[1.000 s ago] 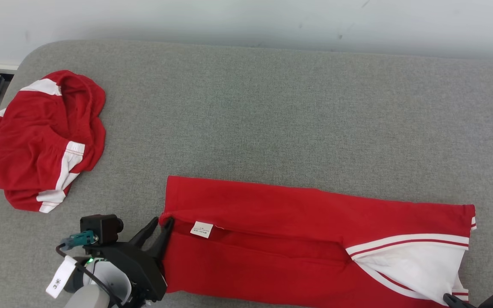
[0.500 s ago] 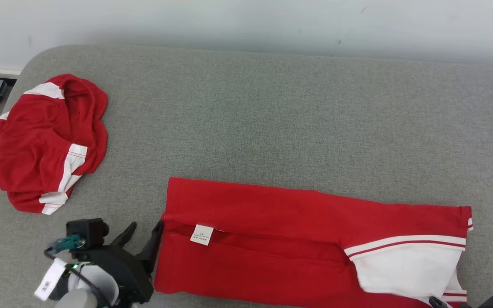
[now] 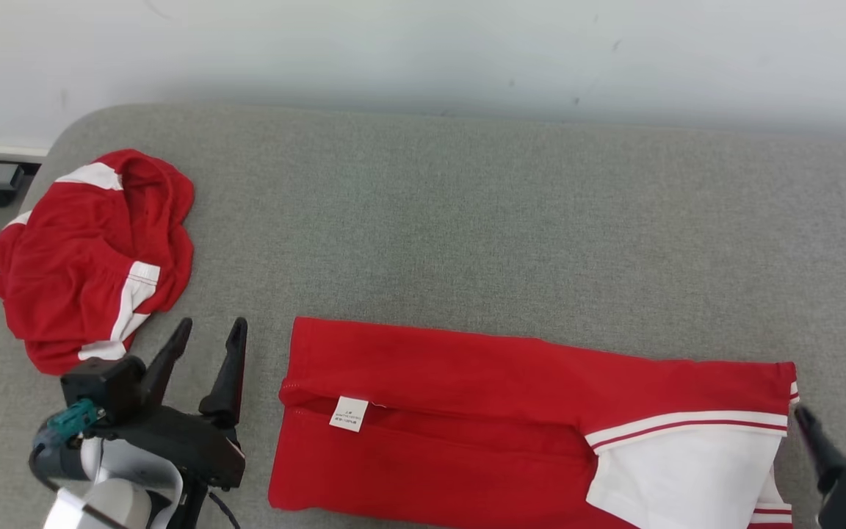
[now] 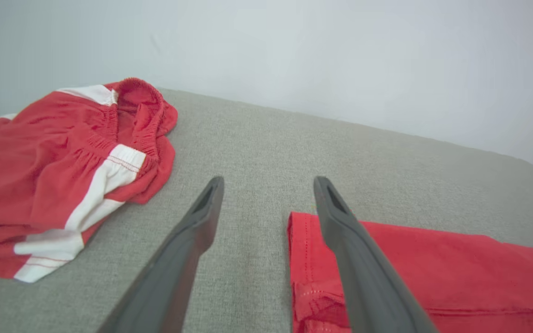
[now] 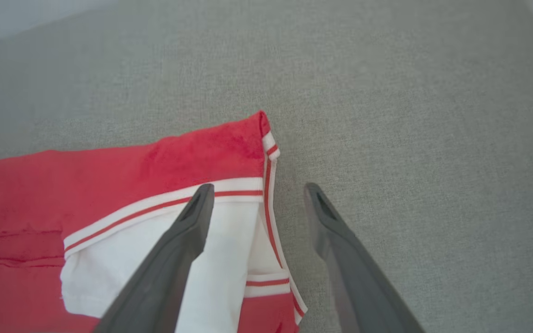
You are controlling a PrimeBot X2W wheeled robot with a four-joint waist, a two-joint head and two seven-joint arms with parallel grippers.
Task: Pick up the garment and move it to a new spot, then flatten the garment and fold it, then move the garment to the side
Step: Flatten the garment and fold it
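The folded red garment (image 3: 467, 426) lies flat near the front of the grey desk (image 3: 467, 220), with the left claw (image 3: 210, 327) and right claw (image 3: 830, 419) both wide and empty, apparently clear of the cloth, flanking its ends, likely to regrip for another fold.

Bright, soft, even light covers my view. A dim shadow band runs along the wall (image 3: 423, 51) at twelve o'clock.

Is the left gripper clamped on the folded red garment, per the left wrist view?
No, the left gripper stands open with bare grey cushion between its fingers, and the folded red garment lies flat beside it.
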